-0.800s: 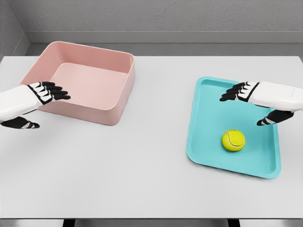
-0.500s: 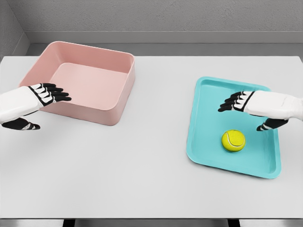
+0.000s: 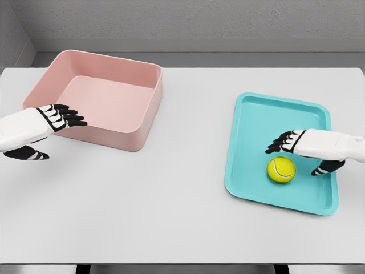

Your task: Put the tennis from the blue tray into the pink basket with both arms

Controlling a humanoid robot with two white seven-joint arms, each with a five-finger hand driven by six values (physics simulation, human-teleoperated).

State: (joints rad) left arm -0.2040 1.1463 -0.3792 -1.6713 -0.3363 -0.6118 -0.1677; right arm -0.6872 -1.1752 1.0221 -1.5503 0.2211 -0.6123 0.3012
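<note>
left hand (image 3: 54, 117) slack-fingered, empty, at pink basket (image 3: 149, 108) near-left wall | tennis ball (image 3: 281, 169) on blue tray (image 3: 255, 117), near half | right hand (image 3: 302, 145) spread, empty, over ball | step: reach-to-grasp | next: lower, close fingers on ball

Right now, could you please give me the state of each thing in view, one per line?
tennis ball: lying in the blue tray, not grasped.
blue tray: flat on the table, holding only the ball.
pink basket: upright, empty.
right hand: open, over the ball.
left hand: open, at the basket's near left corner.
</note>
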